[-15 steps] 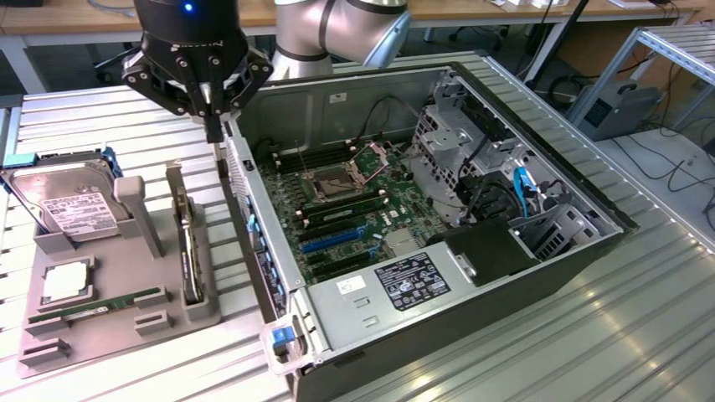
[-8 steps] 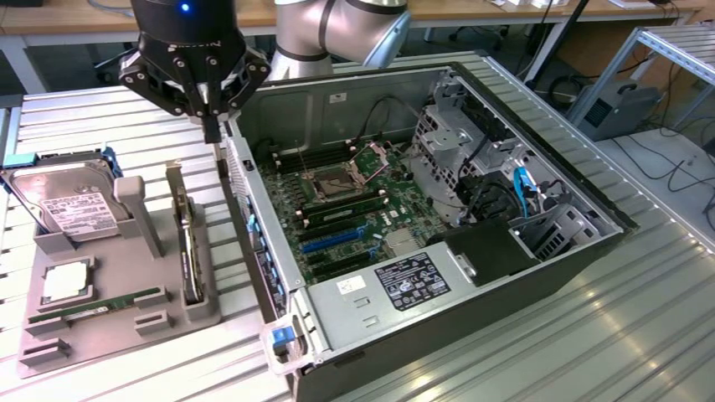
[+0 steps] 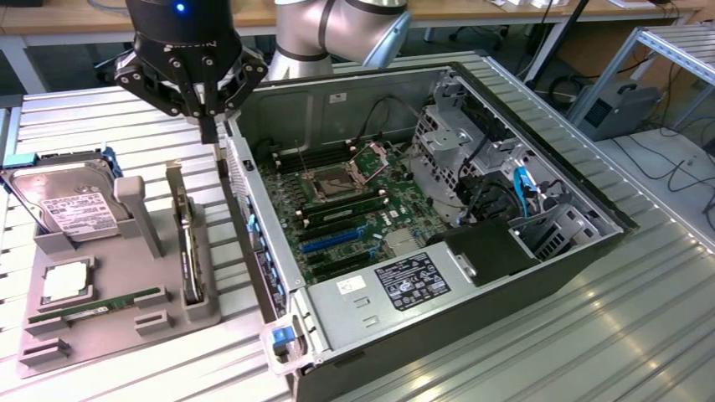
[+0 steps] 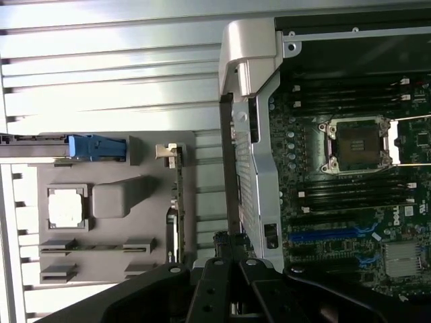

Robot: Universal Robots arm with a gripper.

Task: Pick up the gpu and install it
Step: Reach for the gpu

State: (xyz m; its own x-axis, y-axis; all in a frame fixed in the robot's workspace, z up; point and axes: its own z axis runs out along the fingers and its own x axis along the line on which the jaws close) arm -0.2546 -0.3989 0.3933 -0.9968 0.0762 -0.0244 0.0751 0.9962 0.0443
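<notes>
— One gripper [image 3: 208,132] is seen. How are its fingers set?
— They are pressed together, and nothing is pinched between them. The gripper is hung above the seam where the grey holder [image 3: 112,327] meets the rear wall of the computer case [image 3: 369,322].
— Where is the gpu [image 3: 187,243] found?
— On the exterior view's clock face it is found at about six o'clock from the fingertips, near them but apart. It is stood on its long edge in a slot of the holder, on the side nearest the case. A pale metal strip is seen at its twelve o'clock end. It is untouched.
— What else is held in the holder?
— A hard drive [image 3: 69,205] with a white label is propped at about ten o'clock from the gpu. A square processor [image 3: 65,280] and a narrow green memory stick [image 3: 95,307] are laid at about eight o'clock.
— And the case?
— It is laid open at three o'clock from the gpu, with the motherboard [image 3: 363,213] exposed. A CPU socket [image 3: 335,182] is seen toward the board's twelve o'clock end, and a blue slot [image 3: 330,241] at six o'clock from the socket. Everything is rested on a table [image 3: 625,335] of metal slats.
</notes>
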